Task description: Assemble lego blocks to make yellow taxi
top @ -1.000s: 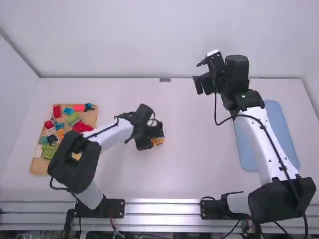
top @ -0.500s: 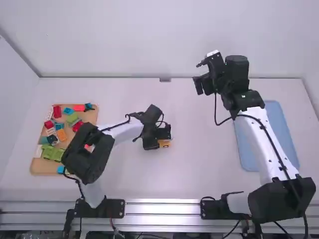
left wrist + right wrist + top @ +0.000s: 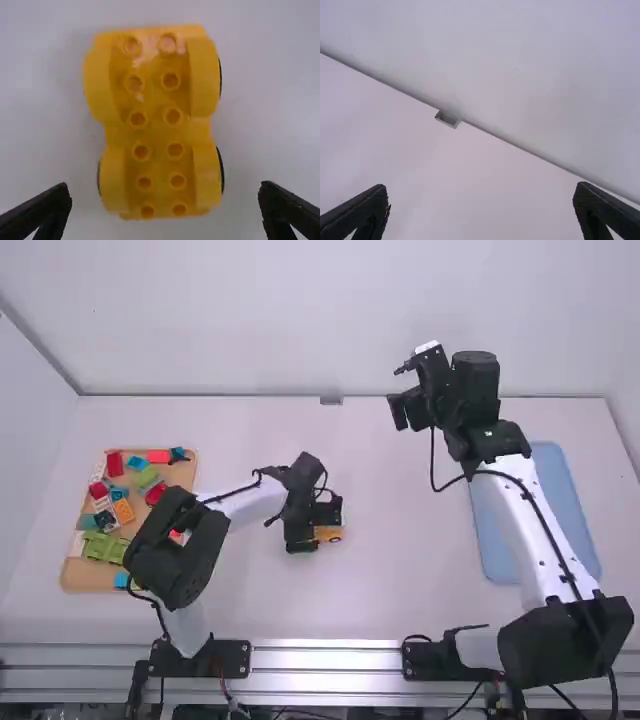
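Smooth white table (image 3: 390, 580); glossy yellow car base (image 3: 157, 134); round studs (image 3: 170, 81).

We believed that we were in a robotics laboratory. Two robot arms, the left arm (image 3: 180, 550) and the right arm (image 3: 515, 525), had their bases on a metal rail (image 3: 330, 658) along the edge of a white worktop (image 3: 390, 580). A black cable (image 3: 432, 455) hung openly from the right arm, and plain white walls (image 3: 330, 310) stood around, so to us it did not resemble a home.
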Controlling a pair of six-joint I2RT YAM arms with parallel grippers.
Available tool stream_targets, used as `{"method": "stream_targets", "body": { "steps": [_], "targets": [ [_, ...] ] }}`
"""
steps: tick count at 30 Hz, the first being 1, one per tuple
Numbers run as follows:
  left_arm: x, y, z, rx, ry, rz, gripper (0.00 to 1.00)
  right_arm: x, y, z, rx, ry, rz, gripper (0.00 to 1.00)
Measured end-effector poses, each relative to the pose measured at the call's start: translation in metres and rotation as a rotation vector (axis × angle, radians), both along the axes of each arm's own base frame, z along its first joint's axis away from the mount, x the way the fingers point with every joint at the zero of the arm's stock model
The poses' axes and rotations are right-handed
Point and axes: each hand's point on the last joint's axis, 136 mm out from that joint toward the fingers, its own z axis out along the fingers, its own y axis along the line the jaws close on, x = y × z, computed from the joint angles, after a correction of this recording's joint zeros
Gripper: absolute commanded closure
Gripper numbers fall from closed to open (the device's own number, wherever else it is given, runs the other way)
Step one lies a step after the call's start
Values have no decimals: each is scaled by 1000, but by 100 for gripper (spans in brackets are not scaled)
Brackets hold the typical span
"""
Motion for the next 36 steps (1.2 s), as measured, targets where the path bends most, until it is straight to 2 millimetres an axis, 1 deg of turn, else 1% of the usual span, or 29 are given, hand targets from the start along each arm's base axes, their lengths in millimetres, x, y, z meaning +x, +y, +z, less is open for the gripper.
{"method": "stream_targets", "body": {
  "steps": [2, 3, 4, 5, 7, 8, 9, 10, 12, 14, 15, 18, 20, 21, 22, 23, 24, 25, 27, 29, 30, 32, 34, 36],
  "targets": [
    [-2, 2, 6, 11, 23, 1, 1, 0, 0, 0, 3, 1, -1, 2],
    [2, 1, 14, 8, 16, 4, 1, 0, 0, 0, 3, 1, -1, 2],
    [2, 0, 15, 6, 13, 5, 1, 0, 0, 0, 1, 0, 0, 2],
    [7, 0, 24, -4, -3, 14, 1, 0, 0, 0, 3, 1, -1, 2],
    [22, 1, 52, -33, -68, 71, 1, 0, 0, 0, 2, 1, 0, 2],
    [24, 2, 56, -37, -76, 79, 1, 0, 0, 0, 1, 0, 0, 2],
    [36, 7, 75, -54, -130, 149, 1, 0, 0, 0, -1, 0, 1, 2],
    [43, 13, 88, -65, -162, 206, 1, 0, 0, 0, 1, 0, 0, 2],
    [51, 25, 104, -77, -197, 300, 1, 0, 0, 0, 1, 0, 0, 2],
    [58, 48, 123, -87, -227, 451, 1, 0, 0, 1, 0, -3, 1, 2],
    [59, 54, 127, -89, -232, 494, 1, 0, 0, 1, 1, -4, 0, 2],
    [62, 89, 151, -105, -268, 731, 1, 1, 0, 2, 2, -11, 1, 2],
    [61, 105, 164, -122, -287, 859, 1, 1, 0, 3, 3, -12, 1, 2],
    [59, 120, 174, -138, -301, 968, 1, 1, 0, 3, 3, -11, 0, 2],
    [57, 126, 179, -144, -306, 1018, 1, 1, 0, 3, 4, -11, 0, 2],
    [53, 140, 186, -153, -314, 1117, 1, 1, 0, 3, 2, -12, 1, 2],
    [49, 149, 190, -155, -317, 1179, 1, 1, 0, 3, 3, -12, 0, 2],
    [40, 171, 197, -156, -323, 1315, 1, 1, 0, 3, 1, -12, 1, 2],
    [31, 188, 200, -145, -326, 1420, 1, 1, 0, 3, 3, -11, 1, 2],
    [16, 215, 201, -103, -326, 1575, 1, 1, 0, 3, 3, -12, 0, 2],
    [12, 221, 200, -89, -325, 1610, 1, 1, 0, 3, 3, -11, 0, 2],
    [-7, 250, 196, -14, -323, 1791, 1, 1, 0, 3, 2, -12, 1, 2],
    [-19, 267, 194, 34, -329, 1908, 1, 1, 0, 3, 4, -11, 0, 2],
    [-39, 290, 193, 102, -348, 2072, 1, 1, 0, 3, 1, -12, 1, 1]
  ]
}}
